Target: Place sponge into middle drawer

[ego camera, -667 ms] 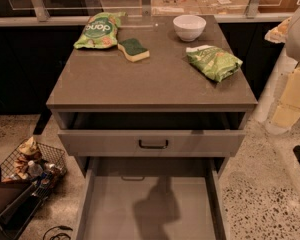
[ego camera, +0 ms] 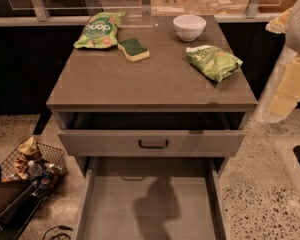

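Note:
The sponge, dark green scrub top over pale yellow foam, lies on the brown countertop at the back left, next to a green snack bag. The middle drawer is pulled far out below, showing a bare grey floor with a shadow on it. Above it is a grey drawer front with a dark bar handle, pulled out slightly. My gripper and its pale arm hang blurred at the right edge, beside the cabinet, well away from the sponge and holding nothing that shows.
A white bowl stands at the back of the countertop, and a second green snack bag lies at the right. A wire basket of clutter sits on the speckled floor at the left. A glass railing runs behind the cabinet.

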